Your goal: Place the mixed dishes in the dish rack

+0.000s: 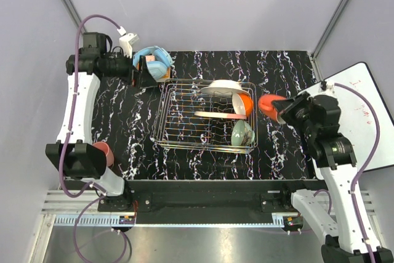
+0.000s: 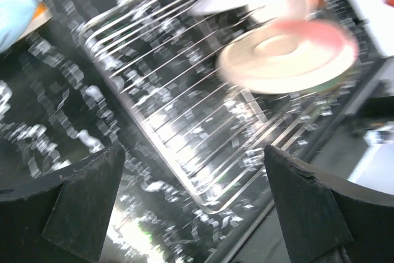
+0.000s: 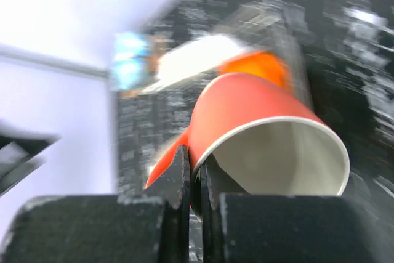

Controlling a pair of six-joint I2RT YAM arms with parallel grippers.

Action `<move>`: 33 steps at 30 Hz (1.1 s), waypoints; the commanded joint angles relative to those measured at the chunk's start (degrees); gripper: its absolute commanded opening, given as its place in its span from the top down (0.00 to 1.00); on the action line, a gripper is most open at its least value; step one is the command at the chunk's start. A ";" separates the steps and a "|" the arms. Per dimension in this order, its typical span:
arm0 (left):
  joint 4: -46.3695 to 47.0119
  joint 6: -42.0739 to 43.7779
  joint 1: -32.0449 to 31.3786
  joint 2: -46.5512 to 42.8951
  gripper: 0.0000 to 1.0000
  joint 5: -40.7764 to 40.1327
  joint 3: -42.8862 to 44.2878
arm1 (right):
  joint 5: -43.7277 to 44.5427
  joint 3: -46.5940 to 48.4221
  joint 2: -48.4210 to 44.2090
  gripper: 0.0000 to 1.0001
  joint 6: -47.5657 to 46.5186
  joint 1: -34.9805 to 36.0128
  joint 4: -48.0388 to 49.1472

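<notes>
We see blue headphones (image 1: 154,61) at the far-left corner of the dish rack (image 1: 184,121); our right hand (image 3: 196,173) pinches the orange-red mug (image 3: 246,109), white inside; left hand (image 2: 192,155) gapes.

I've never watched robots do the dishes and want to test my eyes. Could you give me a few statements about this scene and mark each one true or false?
1. The right end effector grips an orange-red cup by its rim. True.
2. The left end effector is clamped on a plate. False: its fingers are spread wide with nothing between them.
3. The pale green bowl sits in the dish rack. True.
4. The blue headphones lie inside the rack. False: they are outside it, beyond its far-left corner.
</notes>
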 commanded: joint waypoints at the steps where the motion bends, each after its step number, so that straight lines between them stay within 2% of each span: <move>1: -2.74 -5.43 -0.27 2.89 0.01 12.47 6.29 | -16.55 2.45 -1.04 1.00 1.43 0.36 23.12; 3: -2.91 -7.02 -0.18 3.25 0.01 14.50 7.87 | -23.05 4.11 0.27 1.00 3.36 0.27 30.74; 5: -2.91 -9.39 0.34 3.43 0.01 20.65 8.23 | -28.58 5.60 3.26 1.00 5.47 0.27 35.52; 6: -2.74 -10.36 0.52 3.51 0.01 23.10 8.06 | -30.44 5.87 4.40 1.00 7.83 0.27 41.63; 8: -1.34 -11.86 2.18 3.16 0.01 37.30 6.05 | -34.65 6.14 7.48 1.00 10.92 0.27 46.85; 9: -0.11 -12.38 2.80 3.08 0.01 43.81 1.43 | -35.89 6.14 8.53 1.00 14.07 0.27 52.88; 10: 1.90 -18.57 3.24 3.60 0.01 50.14 -0.71 | -36.95 6.23 10.37 1.00 15.40 0.27 55.29; 12: 3.85 -20.13 3.34 4.48 0.01 50.29 -0.64 | -39.59 6.23 12.40 1.00 19.00 0.36 61.36; 14: 3.77 -16.97 3.25 3.43 0.01 50.29 -0.38 | -41.34 6.23 13.37 1.00 20.59 0.36 65.22; 18: 3.68 -18.97 -0.44 2.72 0.01 48.80 1.55 | -43.46 6.40 15.66 1.00 22.09 2.46 68.14; 19: 7.25 -26.38 -3.23 2.46 0.01 43.14 1.73 | -43.73 6.49 16.71 1.00 22.18 3.34 68.84; 20: 10.94 -31.15 -4.39 1.85 0.01 41.95 -0.18 | -44.25 6.67 17.15 1.00 21.92 4.48 69.72; 21: 14.11 -34.07 -5.09 1.06 0.01 43.16 -1.51 | -44.34 7.01 18.20 1.00 20.79 5.54 69.56; 22: 19.88 -41.84 -7.10 0.45 0.01 43.95 -1.61 | -44.34 7.37 18.56 1.00 19.65 8.07 68.86; 24: 25.45 -50.58 -8.09 0.70 0.01 45.89 4.51 | -44.08 8.86 19.44 1.00 16.04 10.02 65.35; 26: 27.32 -47.39 -7.39 -0.17 0.01 43.97 11.37 | -43.82 8.78 19.44 1.00 15.07 11.52 64.72; 27: 27.84 -44.85 -7.39 -2.00 0.01 42.83 10.53 | -43.99 8.69 19.27 1.00 14.98 11.61 64.72; 29: 32.05 -46.47 -7.47 -3.68 0.01 39.41 2.64 | -44.34 8.16 18.92 1.00 14.10 11.79 63.50; 30: 34.76 -51.89 -7.47 -4.74 0.01 38.08 -0.96 | -44.26 7.99 18.48 1.00 13.57 11.70 62.79; 31: 45.06 -57.33 -7.56 -5.18 0.01 37.11 -9.35 | -44.34 7.81 18.39 1.00 13.05 11.87 61.83; 32: 53.08 -65.31 -7.56 -5.62 0.01 36.23 -13.87 | -44.52 7.64 18.47 1.00 12.69 11.79 61.04; 33: 83.27 -87.58 -8.26 -5.36 0.01 37.79 -17.92 | -44.61 7.46 18.73 1.00 12.69 11.88 60.94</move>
